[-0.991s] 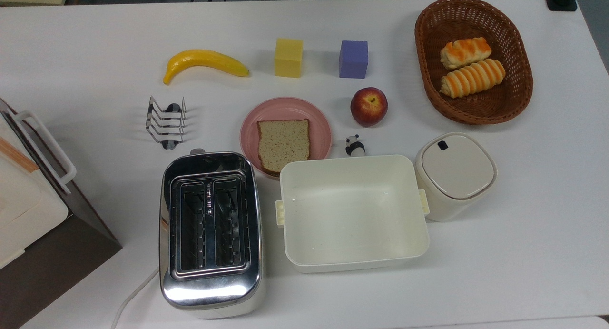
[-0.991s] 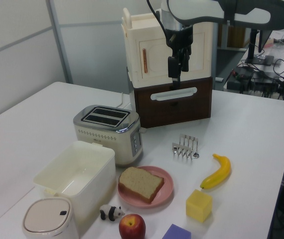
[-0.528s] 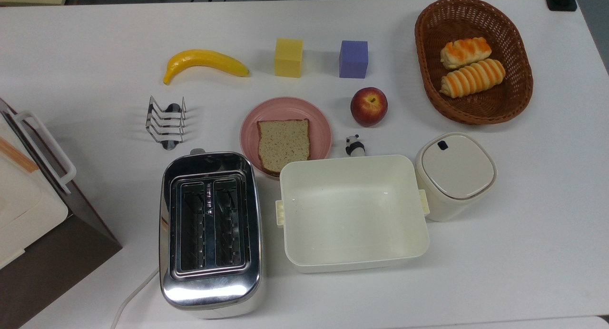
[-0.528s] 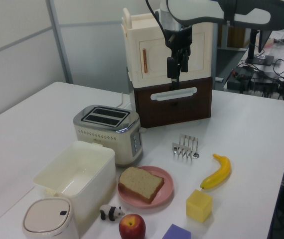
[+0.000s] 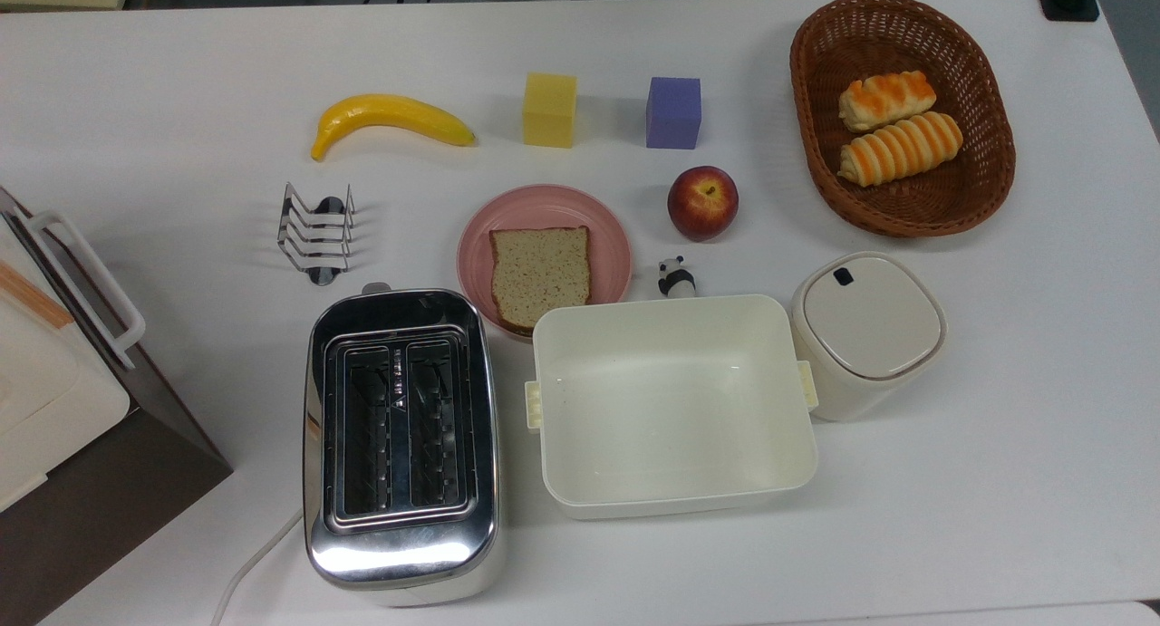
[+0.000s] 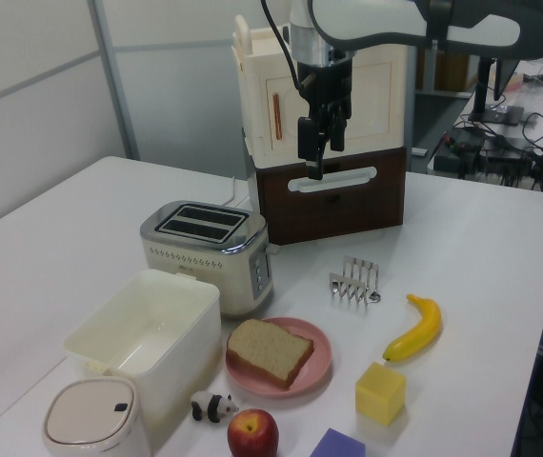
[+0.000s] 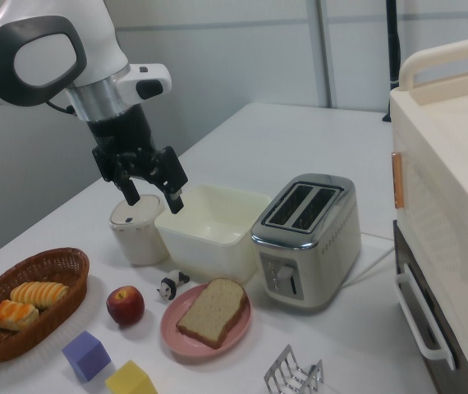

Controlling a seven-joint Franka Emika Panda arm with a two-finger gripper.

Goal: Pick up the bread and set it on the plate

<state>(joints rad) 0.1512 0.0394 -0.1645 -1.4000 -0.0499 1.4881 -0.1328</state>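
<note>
The arm hangs high, fingers (image 7: 152, 195) spread and empty; the bread (image 7: 211, 311) lies on the plate (image 7: 176, 332) well below.

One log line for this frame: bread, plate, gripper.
bread: flat on plate | gripper: open, empty, raised above table | task state: bread placed

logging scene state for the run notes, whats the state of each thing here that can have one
bread: lying flat on the plate
plate: holds the bread
hand: open, empty, raised above the table
toaster: both slots empty
cream tub: open, empty
lidded container: lid on
basket: holds two rolls
toast rack: empty
</note>
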